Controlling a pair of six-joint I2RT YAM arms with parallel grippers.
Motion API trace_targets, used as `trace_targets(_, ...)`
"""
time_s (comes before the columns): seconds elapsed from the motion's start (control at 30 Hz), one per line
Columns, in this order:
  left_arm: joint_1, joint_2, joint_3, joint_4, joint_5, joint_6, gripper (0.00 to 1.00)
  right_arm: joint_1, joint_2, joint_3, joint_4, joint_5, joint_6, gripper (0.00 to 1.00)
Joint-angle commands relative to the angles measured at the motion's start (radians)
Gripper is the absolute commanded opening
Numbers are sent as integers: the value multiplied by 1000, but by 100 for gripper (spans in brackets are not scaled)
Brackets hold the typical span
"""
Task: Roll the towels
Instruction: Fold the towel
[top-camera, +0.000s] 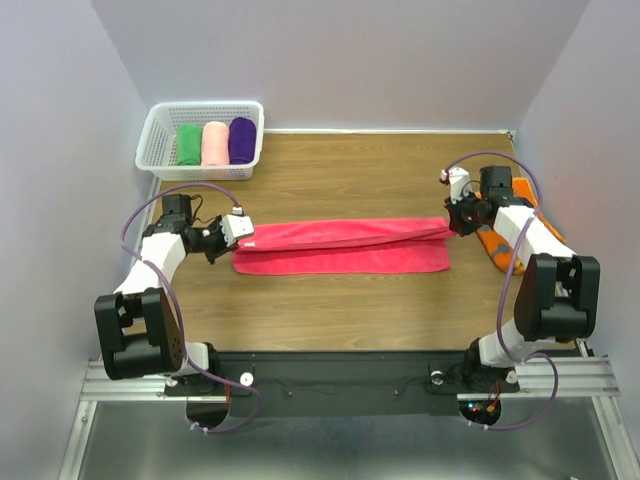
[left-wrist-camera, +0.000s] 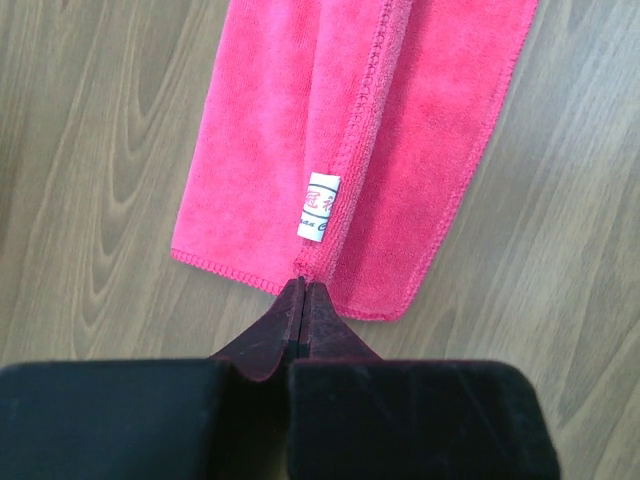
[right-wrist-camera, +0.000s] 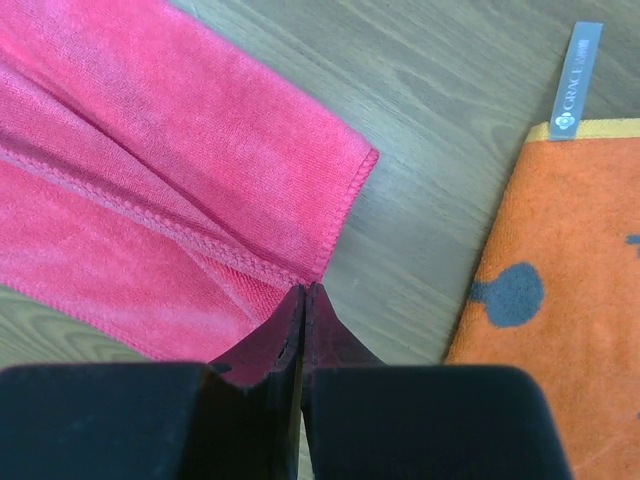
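Observation:
A hot-pink towel (top-camera: 340, 248) lies folded lengthwise across the middle of the table, stretched left to right. My left gripper (top-camera: 243, 232) is shut on the corner of its upper layer at the left end; in the left wrist view the closed tips (left-wrist-camera: 303, 285) pinch the hem just below a white label (left-wrist-camera: 319, 206) on the pink towel (left-wrist-camera: 400, 120). My right gripper (top-camera: 455, 226) is shut on the upper layer's right corner, tips (right-wrist-camera: 305, 290) pinching the pink towel (right-wrist-camera: 130, 150). An orange towel (top-camera: 493, 247) lies flat at the right, partly under my right arm, its printed cloth (right-wrist-camera: 570, 250) beside the gripper.
A white basket (top-camera: 150, 140) stands at the back left with a green roll (top-camera: 188, 143), a pale pink roll (top-camera: 214, 142) and a purple roll (top-camera: 242, 139) side by side. Walls close in the table on three sides.

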Motion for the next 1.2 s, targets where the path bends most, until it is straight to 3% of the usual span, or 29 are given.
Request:
trace_targets(0.0, 17, -56, 37, -67, 13, 41, 0, -13, -72, 34, -21, 0, -27, 1)
trace_targets(0.27, 23, -82, 8, -104, 14, 81, 0, -13, -121, -33, -38, 4, -59, 1)
trace_targets(1.17, 13, 54, -41, -67, -49, 110, 0, -13, -22, -118, -38, -3, -122, 1)
